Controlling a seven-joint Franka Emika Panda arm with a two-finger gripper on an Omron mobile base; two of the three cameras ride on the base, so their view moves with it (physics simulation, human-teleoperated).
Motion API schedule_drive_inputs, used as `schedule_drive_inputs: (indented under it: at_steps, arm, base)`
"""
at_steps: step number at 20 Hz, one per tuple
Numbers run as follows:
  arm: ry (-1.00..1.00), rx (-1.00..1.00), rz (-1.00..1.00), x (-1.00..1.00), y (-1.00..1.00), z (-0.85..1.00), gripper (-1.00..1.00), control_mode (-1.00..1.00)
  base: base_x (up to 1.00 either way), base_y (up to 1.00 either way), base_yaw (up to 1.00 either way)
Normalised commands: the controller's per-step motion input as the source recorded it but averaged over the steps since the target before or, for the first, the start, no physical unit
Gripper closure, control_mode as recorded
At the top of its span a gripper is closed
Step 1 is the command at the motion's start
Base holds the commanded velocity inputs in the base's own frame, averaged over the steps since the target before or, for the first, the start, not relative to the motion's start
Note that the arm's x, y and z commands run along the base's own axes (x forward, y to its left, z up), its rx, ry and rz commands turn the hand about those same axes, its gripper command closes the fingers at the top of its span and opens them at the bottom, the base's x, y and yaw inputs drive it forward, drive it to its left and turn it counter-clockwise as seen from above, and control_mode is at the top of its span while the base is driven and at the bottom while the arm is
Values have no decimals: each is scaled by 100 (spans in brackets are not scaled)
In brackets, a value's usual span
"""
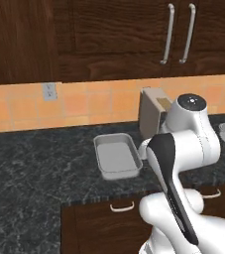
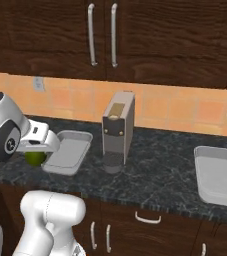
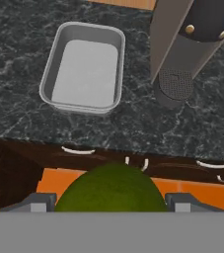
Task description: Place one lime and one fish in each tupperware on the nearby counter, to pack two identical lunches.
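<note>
Nearest your hand camera sits the lime, clamped between the finger pads of the gripper, jaws spread wide around its girth. You should expect it to be light, firm and round with a slick skin, so it may roll or squirt out if squeezed off-centre; hold it across its widest part, as now. It hangs in front of the counter edge, just short of the near tupperware, which lies bare on the speckled stone. Beside that tupperware, on the far side from the wall outlet, stands a coffee machine; beyond it lies the second tupperware. Tiled backsplash and dark cabinets close the room behind.
</note>
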Motion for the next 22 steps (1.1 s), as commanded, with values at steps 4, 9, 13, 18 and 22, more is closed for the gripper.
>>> schedule_drive_inputs:
  at_steps: [4, 9, 13, 18, 22]
  arm:
    - [0, 0, 0, 0, 0, 0, 100, 100]
    - [0, 0, 0, 0, 0, 0, 100, 100]
    - [0, 0, 0, 0, 0, 0, 100, 100]
    - [0, 26, 2, 94, 28, -59, 100, -100]
    - [-1, 14, 0, 90, 30, -58, 100, -100]
  base:
    - [55, 42, 0]
    - [47, 64, 0]
    - [51, 19, 1]
    - [0, 0, 0]
    - [0, 0, 0]
